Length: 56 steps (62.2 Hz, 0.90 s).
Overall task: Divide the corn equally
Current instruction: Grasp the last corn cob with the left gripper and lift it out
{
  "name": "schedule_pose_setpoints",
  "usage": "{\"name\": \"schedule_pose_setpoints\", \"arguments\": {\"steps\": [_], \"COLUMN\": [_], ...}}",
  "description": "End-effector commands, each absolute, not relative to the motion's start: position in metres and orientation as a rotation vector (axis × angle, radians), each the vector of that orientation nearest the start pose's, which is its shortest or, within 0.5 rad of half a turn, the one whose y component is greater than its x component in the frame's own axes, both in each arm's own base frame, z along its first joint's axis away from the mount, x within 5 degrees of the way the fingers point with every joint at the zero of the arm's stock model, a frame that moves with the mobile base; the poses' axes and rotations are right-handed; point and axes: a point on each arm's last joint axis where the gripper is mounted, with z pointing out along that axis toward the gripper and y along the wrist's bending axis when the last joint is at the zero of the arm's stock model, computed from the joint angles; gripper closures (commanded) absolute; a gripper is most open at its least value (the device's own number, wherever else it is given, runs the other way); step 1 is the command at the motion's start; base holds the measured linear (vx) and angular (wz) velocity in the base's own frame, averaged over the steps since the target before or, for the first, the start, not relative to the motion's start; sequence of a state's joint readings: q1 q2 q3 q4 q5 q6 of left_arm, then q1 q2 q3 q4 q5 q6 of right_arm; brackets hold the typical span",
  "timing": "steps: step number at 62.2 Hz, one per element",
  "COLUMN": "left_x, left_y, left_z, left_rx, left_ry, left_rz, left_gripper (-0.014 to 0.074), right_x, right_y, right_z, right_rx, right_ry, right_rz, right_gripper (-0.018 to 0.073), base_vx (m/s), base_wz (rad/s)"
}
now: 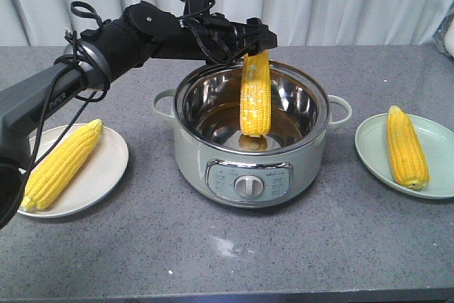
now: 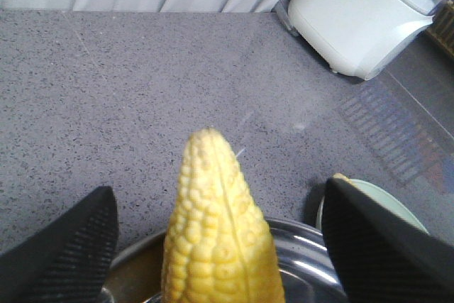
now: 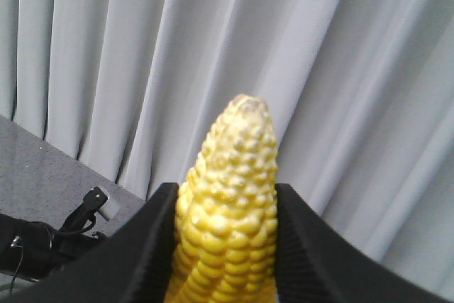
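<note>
Left pincer (image 2: 217, 189) hangs over the pot (image 1: 195, 168) with its fingers (image 2: 78, 246) spread wide. A gap shows on each side of the upright cob (image 1: 255, 97) between them (no pad visibly touches it). That cob stands tip up inside the steel bowl, blunt end low; whether it rests on the bottom I cannot tell. The black left arm (image 1: 142, 33) reaches in over the rim.

On the grey bench (image 1: 213, 260), a white plate (image 1: 105, 169) left of the pot carries the left cob (image 1: 60, 164), lying slantwise. A green plate (image 1: 370, 150) on the other side carries the right cob (image 1: 406, 148). A white appliance (image 2: 355, 19) sits toward the far right.

Right pincer (image 3: 225, 189) is clamped on a fourth cob (image 3: 234, 147), both fingers pressed to it, tip up against the curtain (image 3: 319, 69).

Count: four corn cobs, two plates, one pot.
</note>
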State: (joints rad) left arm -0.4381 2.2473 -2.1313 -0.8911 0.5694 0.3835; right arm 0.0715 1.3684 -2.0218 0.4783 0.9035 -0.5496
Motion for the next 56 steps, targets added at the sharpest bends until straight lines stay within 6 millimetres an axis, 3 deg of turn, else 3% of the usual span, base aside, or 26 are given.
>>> {"name": "schedule_pose_setpoints", "arguments": {"steps": [1, 13, 33, 41, 56], "left_x": [0.457, 0.459, 0.457, 0.447, 0.402], "left_y": [-0.260, -0.261, -0.259, -0.254, -0.233], "left_z": [0.339, 0.335, 0.343, 0.374, 0.468], "left_rx": [0.297, 0.293, 0.294, 0.313, 0.426], "left_ry": [1.960, 1.964, 1.945, 1.875, 1.669], "left_rz": [-1.028, -1.024, -1.019, -1.026, -0.967], "left_gripper": [0.0072, 0.0202, 0.0608, 0.0605, 0.0605], "right_x": [0.220, 0.220, 0.220, 0.220, 0.220], "right_y": [0.047, 0.047, 0.047, 0.047, 0.047], "right_z": [0.601, 0.601, 0.601, 0.601, 0.600], "right_rx": [-0.484, -0.484, -0.484, -0.484, -0.487], "right_ry": [1.481, 1.481, 1.481, 1.480, 1.483], "right_rz": [0.170, 0.170, 0.170, 0.170, 0.171], "right_gripper": [0.0560, 0.0560, 0.0560, 0.0560, 0.0560], "base_vx": [0.00, 0.00, 0.00, 0.00, 0.00], "base_wz": [0.00, 0.00, 0.00, 0.00, 0.00]}}
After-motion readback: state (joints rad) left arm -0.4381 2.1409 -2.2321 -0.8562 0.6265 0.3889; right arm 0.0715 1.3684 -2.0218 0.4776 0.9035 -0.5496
